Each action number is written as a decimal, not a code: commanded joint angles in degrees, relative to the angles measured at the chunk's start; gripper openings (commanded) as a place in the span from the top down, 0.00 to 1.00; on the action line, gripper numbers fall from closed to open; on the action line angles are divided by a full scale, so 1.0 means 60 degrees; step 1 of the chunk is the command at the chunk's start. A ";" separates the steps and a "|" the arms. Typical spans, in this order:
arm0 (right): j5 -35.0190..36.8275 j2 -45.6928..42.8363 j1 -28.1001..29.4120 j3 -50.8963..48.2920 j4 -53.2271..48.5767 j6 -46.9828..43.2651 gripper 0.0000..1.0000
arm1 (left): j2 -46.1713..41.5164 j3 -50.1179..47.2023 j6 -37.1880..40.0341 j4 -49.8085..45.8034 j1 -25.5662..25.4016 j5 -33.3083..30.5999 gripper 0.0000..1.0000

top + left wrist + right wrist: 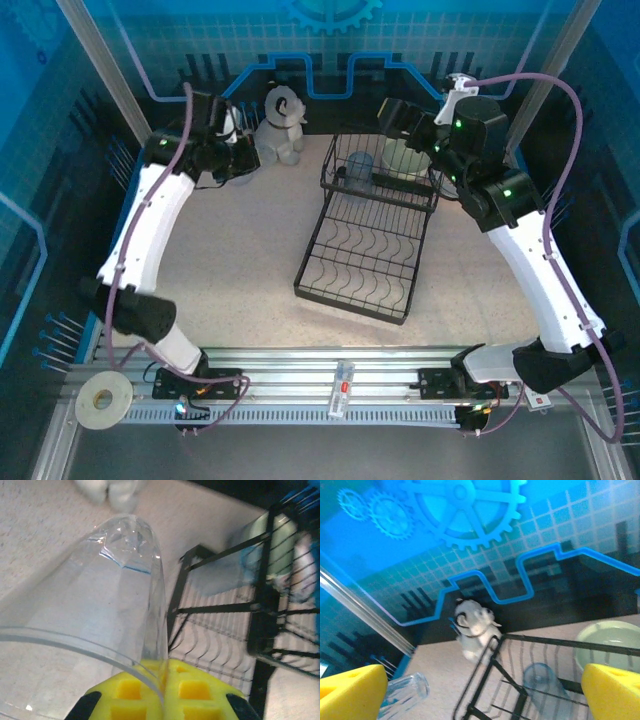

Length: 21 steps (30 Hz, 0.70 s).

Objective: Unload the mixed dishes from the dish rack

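Evidently out of the rack, the clear tumbler (100, 605) is clamped in the left gripper (162, 692). Its yellow pads are pressed together on the glass wall at the rim, seemingly one inside and one outside. The tumbler's base points away from the wrist, with the table (40, 525) beyond it. The glass looks light, rigid and thin-walled, slick under the pads and breakable. A pinch at the rim alone leaves the body free to swing, so it probably calls for a slow, low set-down, base first.

Off to that gripper's right stands the dish rack (365, 250). In the rack's raised basket, just below and ahead of the right gripper (482, 695), a bluish tumbler (545, 687) stands beside a pale green bowl (607, 640). The right gripper's fingers are spread wide and grasp nothing. The bluish tumbler sits between them, nearer the right finger, and the bowl lies beyond that finger.

That tumbler should handle like the first, so a hold across the wall near the mouth suits it. The bowl looks stiff, smooth and somewhat heavier, and its rim is the likely place to pinch, with the basket wires close by.

The dog figurine (472, 625) stands ahead of both grippers, between them, and is no part of the job.
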 commanded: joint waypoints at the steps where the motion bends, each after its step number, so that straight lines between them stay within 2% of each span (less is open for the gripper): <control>1: 0.0742 0.0038 0.0103 0.0260 -0.1316 -0.0591 0.00 | 0.1078 0.1299 0.0953 -0.1313 0.0134 -0.0378 1.00; 9: 0.1078 0.0284 0.0190 0.0838 -0.2588 -0.1068 0.00 | 0.3695 0.3808 0.2191 -0.2740 0.0149 -0.0924 1.00; 17: 0.1649 0.0955 0.0632 0.1899 -0.3831 -0.1644 0.00 | 0.4777 0.4027 0.2877 -0.3113 0.0163 -0.1962 1.00; 21: 0.1643 0.1341 0.0770 0.2311 -0.4349 -0.1608 0.00 | 0.5126 0.3938 0.3253 -0.3107 0.0163 -0.2088 1.00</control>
